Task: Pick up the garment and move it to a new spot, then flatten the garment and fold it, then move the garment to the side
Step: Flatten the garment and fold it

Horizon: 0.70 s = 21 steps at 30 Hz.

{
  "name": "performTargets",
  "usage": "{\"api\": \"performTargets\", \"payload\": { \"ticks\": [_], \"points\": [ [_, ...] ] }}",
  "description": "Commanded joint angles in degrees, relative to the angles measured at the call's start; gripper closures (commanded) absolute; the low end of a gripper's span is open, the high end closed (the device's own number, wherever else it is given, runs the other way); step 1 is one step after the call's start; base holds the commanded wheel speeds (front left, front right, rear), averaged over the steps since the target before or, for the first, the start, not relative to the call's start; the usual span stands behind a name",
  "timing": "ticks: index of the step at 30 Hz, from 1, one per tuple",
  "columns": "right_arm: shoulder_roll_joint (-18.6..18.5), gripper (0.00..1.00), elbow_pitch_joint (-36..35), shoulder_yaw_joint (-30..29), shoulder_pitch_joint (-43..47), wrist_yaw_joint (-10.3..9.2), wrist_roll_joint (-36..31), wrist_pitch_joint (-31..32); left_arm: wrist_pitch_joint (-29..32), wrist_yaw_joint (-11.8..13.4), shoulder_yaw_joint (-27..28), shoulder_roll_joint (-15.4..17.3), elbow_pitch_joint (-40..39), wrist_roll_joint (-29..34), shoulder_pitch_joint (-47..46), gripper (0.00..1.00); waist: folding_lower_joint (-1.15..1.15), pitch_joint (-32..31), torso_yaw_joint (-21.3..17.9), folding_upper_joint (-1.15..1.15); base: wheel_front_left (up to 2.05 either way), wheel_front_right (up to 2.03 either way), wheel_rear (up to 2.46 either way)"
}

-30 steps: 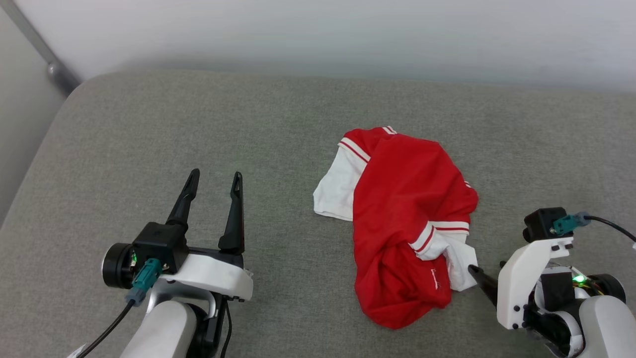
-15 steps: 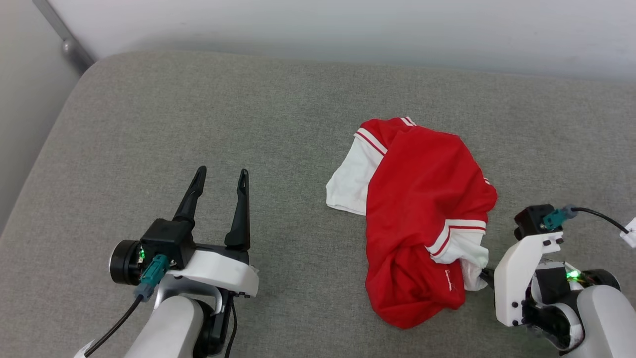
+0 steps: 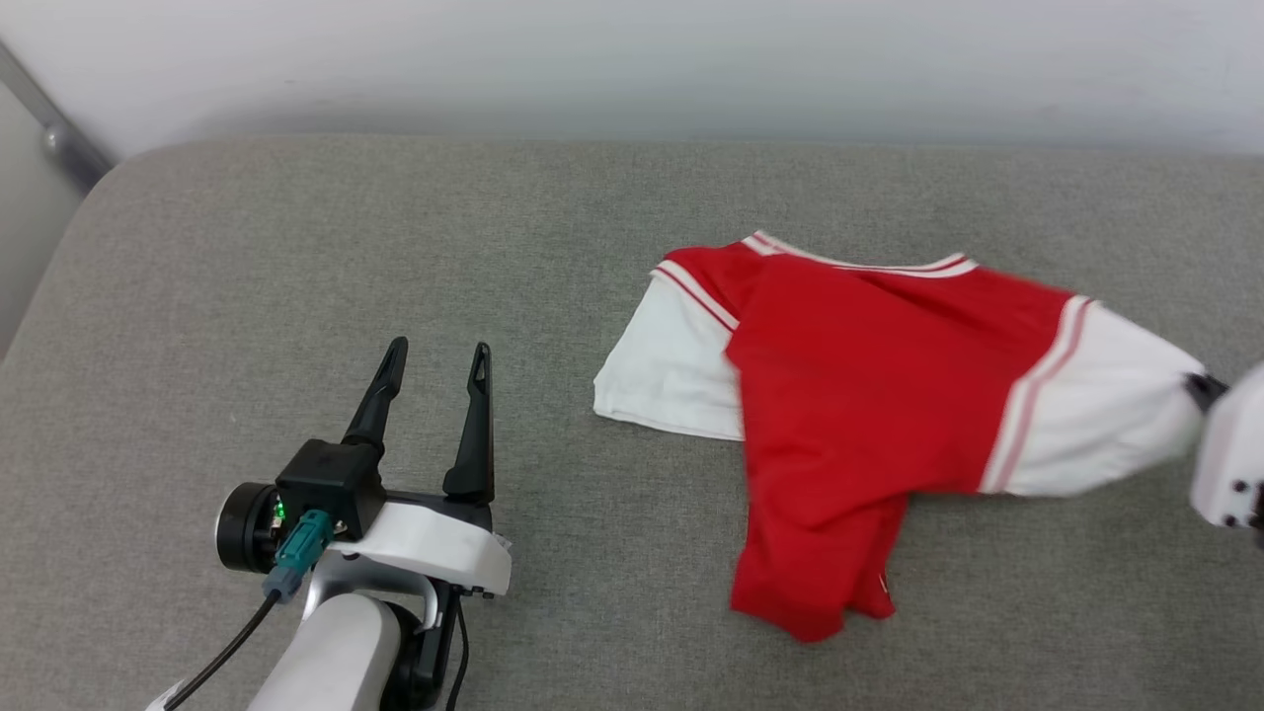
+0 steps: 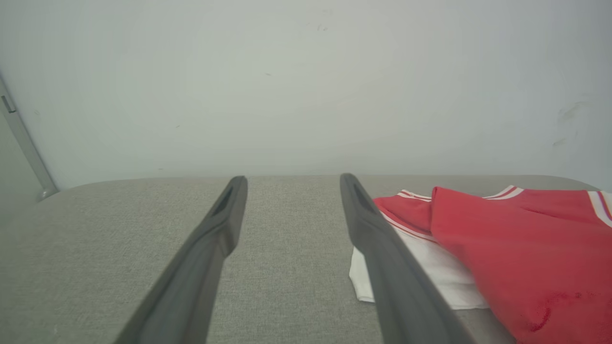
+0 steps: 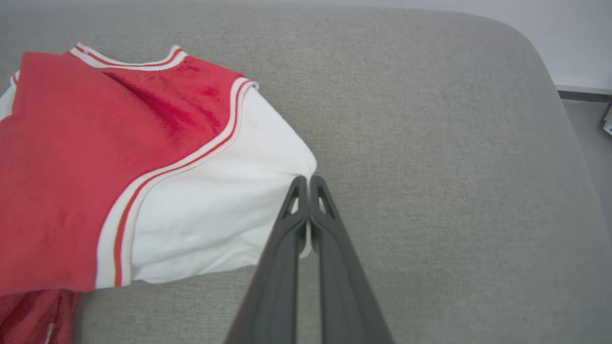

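Note:
The garment (image 3: pixel 869 375) is a red T-shirt with white sleeves and striped trim, stretched out across the right half of the grey cushion. My right gripper (image 5: pixel 306 184) is shut on the edge of its white right sleeve (image 5: pixel 215 215), which is pulled taut toward the right edge of the head view, where the gripper's white housing (image 3: pixel 1224 464) shows. The other white sleeve (image 3: pixel 671 375) lies flat on the cushion, and the red lower part bunches toward the front. My left gripper (image 3: pixel 434 355) stands open at the lower left, well clear of the garment (image 4: pixel 502 258), with nothing between its fingers.
The grey cushion (image 3: pixel 296 296) has free room across its left half and behind the garment. A pale wall (image 3: pixel 632 59) runs along its far side. The cushion's rounded right edge (image 5: pixel 550 95) drops to a floor beyond it.
My right gripper closed on the white sleeve and pulled it far to the right, stretching the crumpled garment out. The left arm held still; the head camera shifted.

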Motion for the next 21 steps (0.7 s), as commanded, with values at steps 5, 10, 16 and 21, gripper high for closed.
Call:
{"api": "performTargets", "payload": {
  "ticks": [5, 10, 16, 21],
  "points": [
    [2.27, 1.0, 5.83, -9.48, 5.45, -0.03, -1.88, -3.8, 0.57, -0.08, -0.27, 0.52, 0.15, -0.34, 0.22, 0.0, -0.01, 0.71, -0.28, 0.0, 0.0, 0.0, 0.0],
    [5.88, 0.2, 14.95, -12.41, 7.16, -0.03, -1.79, -11.69, 0.92, -0.17, -0.29, 0.8, 0.62, -0.51, -0.11, 0.0, -0.01, 1.02, -0.28, 0.0, 0.0, 0.0, 0.0],
    [5.88, 0.0, 18.8, -12.02, 5.84, -0.03, -2.16, -24.79, 1.35, 0.36, -0.16, 1.41, 0.88, -0.97, 1.05, 0.0, -0.01, -0.3, -0.78, 0.0, 0.0, 0.0, 0.0],
    [5.87, 0.0, 16.52, -12.12, 6.28, -0.03, -5.16, -35.44, 1.95, 0.98, 0.2, 2.22, 0.66, -1.47, 2.86, 0.0, -0.01, -3.04, -1.59, 0.0, 0.0, 0.0, 0.0]
  ]
}}
